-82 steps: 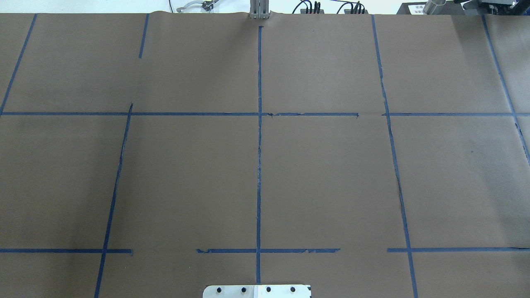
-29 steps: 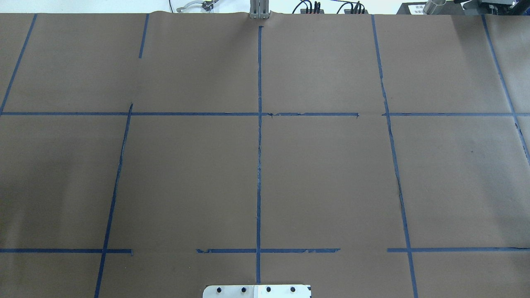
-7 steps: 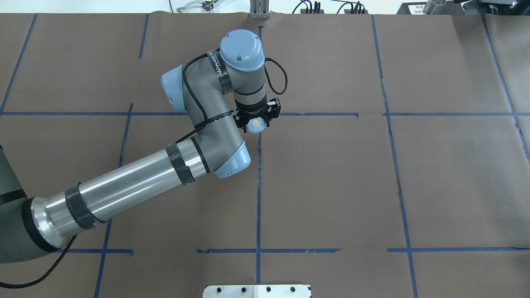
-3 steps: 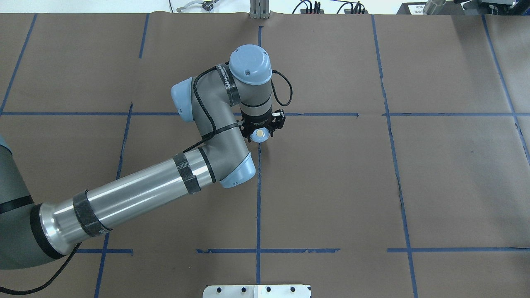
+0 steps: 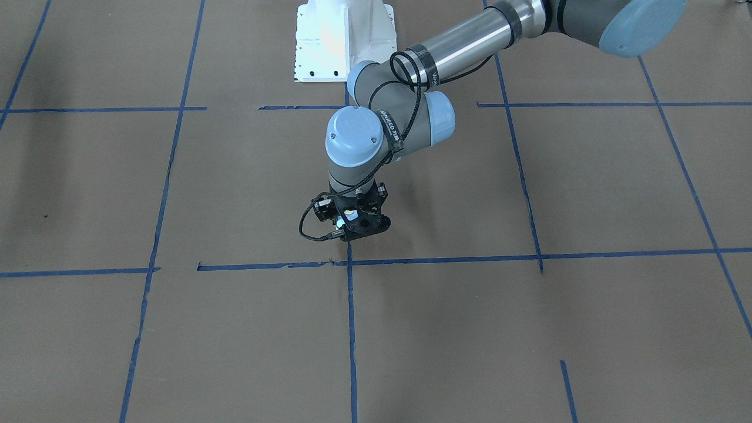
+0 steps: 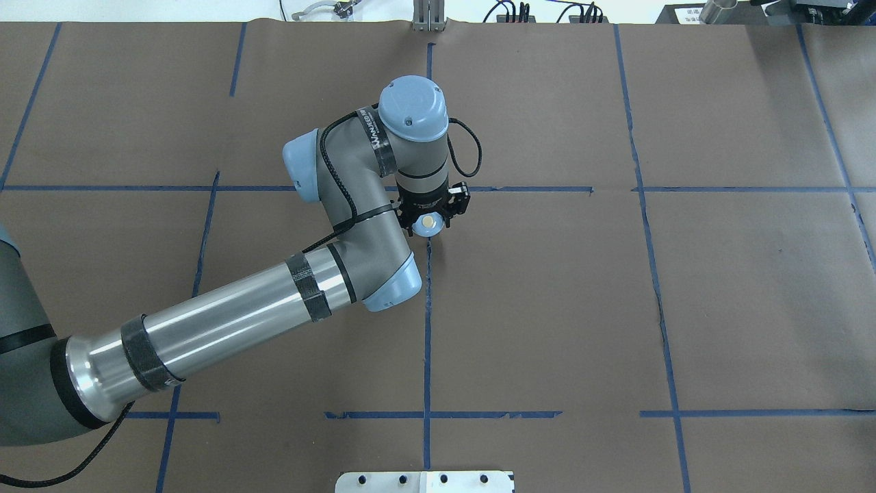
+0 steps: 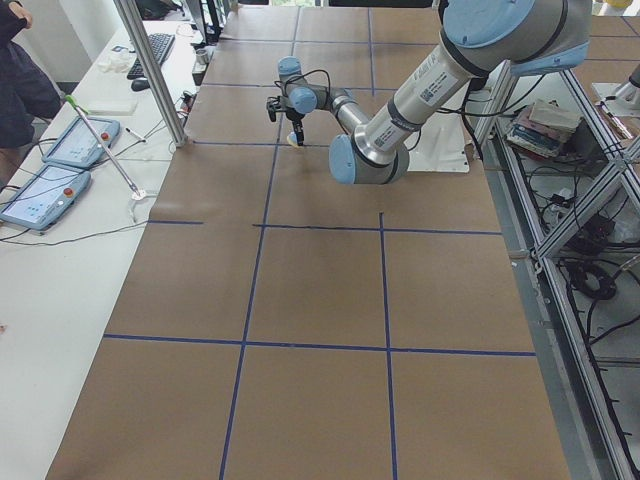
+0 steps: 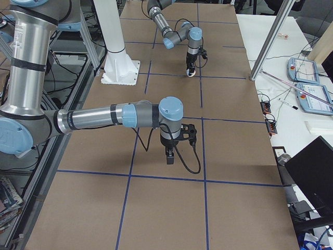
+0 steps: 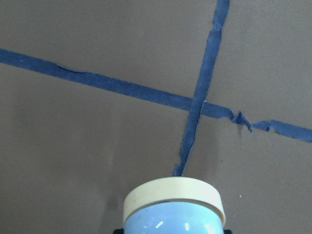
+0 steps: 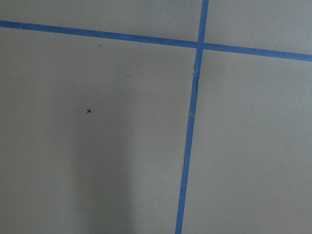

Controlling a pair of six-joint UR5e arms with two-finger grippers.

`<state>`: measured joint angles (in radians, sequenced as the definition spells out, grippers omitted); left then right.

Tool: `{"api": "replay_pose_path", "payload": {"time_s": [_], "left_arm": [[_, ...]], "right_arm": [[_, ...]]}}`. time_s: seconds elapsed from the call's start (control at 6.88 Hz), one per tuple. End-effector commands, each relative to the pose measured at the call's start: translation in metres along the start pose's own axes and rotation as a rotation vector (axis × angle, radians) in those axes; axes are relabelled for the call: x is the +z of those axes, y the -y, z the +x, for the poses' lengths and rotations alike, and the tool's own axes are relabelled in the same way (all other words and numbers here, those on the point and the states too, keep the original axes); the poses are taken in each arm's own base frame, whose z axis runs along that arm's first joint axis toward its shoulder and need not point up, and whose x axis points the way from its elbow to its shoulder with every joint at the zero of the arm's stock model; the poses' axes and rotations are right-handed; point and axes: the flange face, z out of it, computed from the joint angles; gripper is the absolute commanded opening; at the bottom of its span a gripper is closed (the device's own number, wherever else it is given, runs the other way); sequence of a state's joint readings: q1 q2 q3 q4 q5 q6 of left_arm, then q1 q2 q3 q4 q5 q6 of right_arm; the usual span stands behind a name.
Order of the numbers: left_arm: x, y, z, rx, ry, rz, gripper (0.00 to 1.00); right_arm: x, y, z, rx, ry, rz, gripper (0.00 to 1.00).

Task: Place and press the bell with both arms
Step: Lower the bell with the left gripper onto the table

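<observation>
Front-facing cam: the silver-grey left arm (image 5: 464,38) w/ light blue joint caps came in from the top right and bent down over the middle of the brown paper-covered worktop (image 5: 587,188). Its black open-frame left end effector (image 5: 354,223) pointed straight down, clamped on the tiny dome-shaped call bell (image 5: 345,216) w/ light blue top & cream rim. Only a sliver of the blue showed thru the frame. It sat just on the robot's side of a crossing of blue tape lines (image 5: 349,262). White bolted pedestal base (image 5: 343,41) at the top.

Overhead cam: bell (image 6: 427,224) w/ cream knob up, held in the left end effector (image 6: 431,216), right by the centre tape line. Couldn't tell if its base touched the paper.

Left-side cam: bell (image 7: 297,141) was a speck under the end effector, far up the worktop. Two tablets (image 7: 42,195) lay on the white side bench.

Right-side cam: the right arm (image 8: 99,117) was near & big, right end effector (image 8: 170,155) pointing down, well apart from the bell (image 8: 191,73). Open or closed, couldn't tell from here tbh.

Left wrist cam: bell (image 9: 173,209) at the bottom edge, cream rim beyond the blue dome, tape crossing (image 9: 197,102) just past it.

Right wrist cam: just brown paper & a tape crossing (image 10: 199,45).
</observation>
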<state>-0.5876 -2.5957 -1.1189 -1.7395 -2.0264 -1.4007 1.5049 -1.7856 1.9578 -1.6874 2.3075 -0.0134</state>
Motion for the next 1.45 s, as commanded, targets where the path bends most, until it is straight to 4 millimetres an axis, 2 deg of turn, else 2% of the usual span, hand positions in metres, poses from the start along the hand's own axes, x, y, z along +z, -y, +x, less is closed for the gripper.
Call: {"api": "replay_pose_path", "payload": {"time_s": [0.0, 0.44, 1.31], "left_arm": [[0.0010, 0.0004, -0.0005, -0.001, 0.002, 0.000, 0.52], [0.0002, 0.0001, 0.0004, -0.002, 0.001, 0.000, 0.52], [-0.0013, -0.0004, 0.0016, -0.002, -0.002, 0.000, 0.67]], "right_arm": [[0.0002, 0.0000, 0.0002, 0.000, 0.000, 0.000, 1.00], [0.0002, 0.0000, 0.0002, 0.000, 0.000, 0.000, 1.00], [0.0002, 0.0000, 0.0002, 0.000, 0.000, 0.000, 1.00]]}}
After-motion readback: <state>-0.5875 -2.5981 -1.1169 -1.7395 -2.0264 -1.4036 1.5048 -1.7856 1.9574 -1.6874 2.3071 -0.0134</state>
